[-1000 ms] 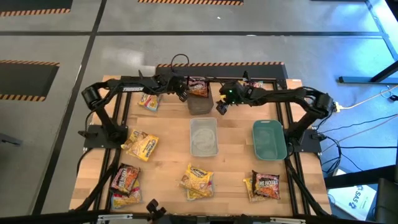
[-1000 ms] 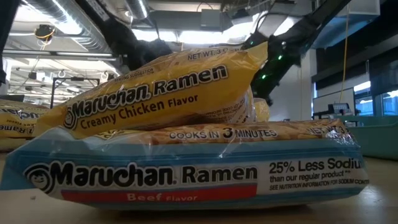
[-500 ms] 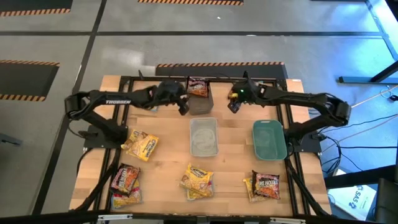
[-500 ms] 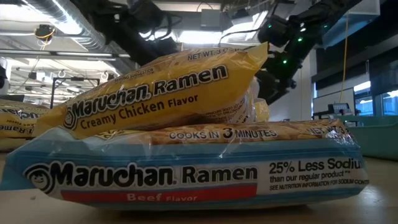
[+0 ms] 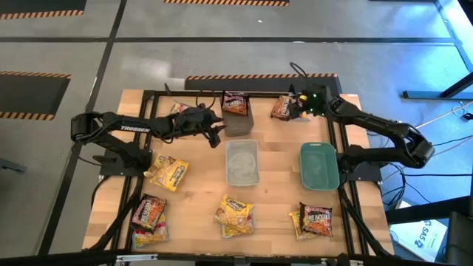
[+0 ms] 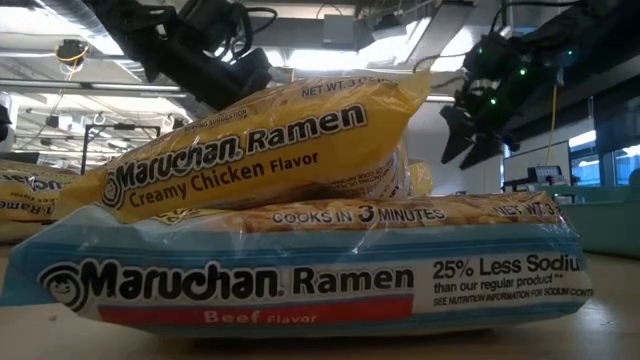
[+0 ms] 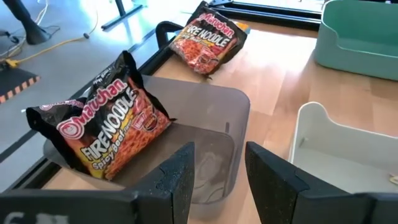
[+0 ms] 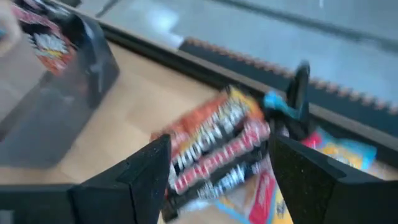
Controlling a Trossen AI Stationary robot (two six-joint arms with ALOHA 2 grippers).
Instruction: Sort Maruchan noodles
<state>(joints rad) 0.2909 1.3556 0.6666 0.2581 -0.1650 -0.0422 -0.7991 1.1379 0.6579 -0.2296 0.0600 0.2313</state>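
A dark brown-red noodle packet [image 7: 106, 127] leans on the inner wall of the dark grey bin [image 5: 238, 122], one end up at the rim. My left gripper [image 7: 217, 180] hovers open just to the left of that bin [image 7: 217, 124], and holds nothing. A second dark brown-red packet [image 5: 281, 108] lies flat on the table by the far edge. My right gripper [image 8: 221, 180] is open above it, with a finger on either side of this packet [image 8: 217, 149] and apart from it. Yellow and dark packets [image 5: 168, 172] lie along the table's left and near sides.
The clear bin [image 5: 242, 162] stands mid-table and the teal bin [image 5: 319, 164] to its right. A yellow packet stacked on a blue and white one fills the low view. More packets lie at the near edge [image 5: 234, 214], near right [image 5: 314, 219], near left [image 5: 148, 214] and far right corner [image 8: 339, 152].
My left gripper has drawn back from the dark grey bin's far end toward the near edge, and its arm has stretched out leftward. My right gripper has swung from beside the dark grey bin toward the far right, over the dark packet by the far edge. No packet moved.
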